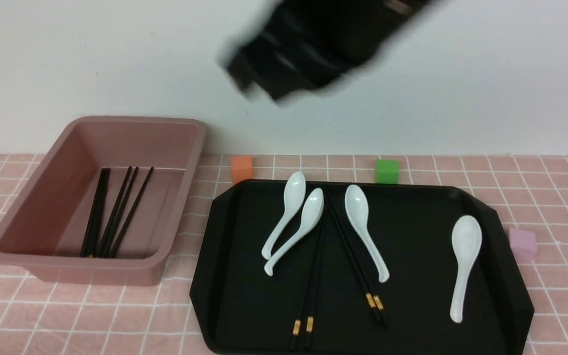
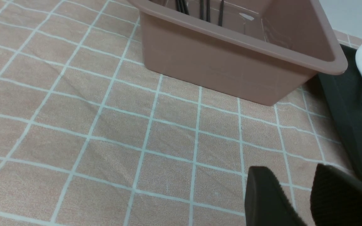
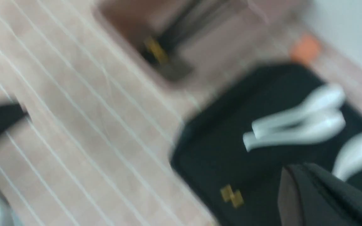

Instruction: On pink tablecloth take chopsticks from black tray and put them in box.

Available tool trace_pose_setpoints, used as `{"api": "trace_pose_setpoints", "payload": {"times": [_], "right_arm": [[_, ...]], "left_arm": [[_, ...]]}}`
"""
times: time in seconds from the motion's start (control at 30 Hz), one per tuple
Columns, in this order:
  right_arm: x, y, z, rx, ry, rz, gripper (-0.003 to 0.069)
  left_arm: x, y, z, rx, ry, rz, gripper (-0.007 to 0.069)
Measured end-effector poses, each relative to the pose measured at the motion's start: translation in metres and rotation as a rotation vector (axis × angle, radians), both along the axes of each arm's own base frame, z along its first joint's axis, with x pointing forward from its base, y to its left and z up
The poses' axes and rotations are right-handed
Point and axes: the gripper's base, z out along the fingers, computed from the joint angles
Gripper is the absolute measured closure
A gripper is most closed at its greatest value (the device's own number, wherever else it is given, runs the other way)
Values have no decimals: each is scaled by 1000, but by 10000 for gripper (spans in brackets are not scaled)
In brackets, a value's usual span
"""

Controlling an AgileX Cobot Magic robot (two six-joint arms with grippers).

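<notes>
The box (image 1: pixel 87 261) stands at the left on the pink tablecloth (image 1: pixel 91 315) with several chopsticks (image 1: pixel 116 212) lying in it. On the black tray (image 1: pixel 412 246) lie two pairs of chopsticks, one (image 1: pixel 313 276) near the middle and one (image 1: pixel 358 266) slanting beside it. High above the back of the tray my right gripper (image 1: pixel 249 74) is a dark blur; in its wrist view the right gripper (image 3: pixel 295 171) is shut and empty. The left gripper (image 2: pixel 294 175) hangs open over bare cloth in front of the box (image 2: pixel 231 69).
Several white spoons (image 1: pixel 358 217) lie on the tray among the chopsticks. An orange cube (image 1: pixel 242 168) and a green cube (image 1: pixel 387 171) sit behind the tray, a lilac cube (image 1: pixel 522 244) at its right. A white wall stands behind.
</notes>
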Motion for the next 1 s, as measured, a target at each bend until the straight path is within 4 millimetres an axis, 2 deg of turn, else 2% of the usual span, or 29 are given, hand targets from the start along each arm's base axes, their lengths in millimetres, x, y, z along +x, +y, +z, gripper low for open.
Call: {"api": "trace_pose_setpoints", "payload": {"times": [0.17,0.3,0.57,0.67,0.7,0.73,0.77,0.8,0.9,1.0], "right_arm": [[-25,-31,-22,-73,52,-3,672],[-34,-42,-32,-96,71,-3,672],[-34,-44,-33,-109,59,-7,669],[-33,-54,-34,-126,29,-26,669],[-34,-66,-37,-133,25,-45,669],[-35,-71,-39,-133,24,-52,669],[-38,-88,-46,-114,22,-92,669],[-38,-92,-47,-110,20,-104,669],[-52,-135,-81,1,1,-224,669],[-70,-168,-124,102,-58,-348,669]], "left_arm": [[0,0,0,0,0,0,386],[0,0,0,0,0,0,386],[0,0,0,0,0,0,386],[0,0,0,0,0,0,386],[0,0,0,0,0,0,386],[0,0,0,0,0,0,386],[0,0,0,0,0,0,386],[0,0,0,0,0,0,386],[0,0,0,0,0,0,386],[0,0,0,0,0,0,386]]}}
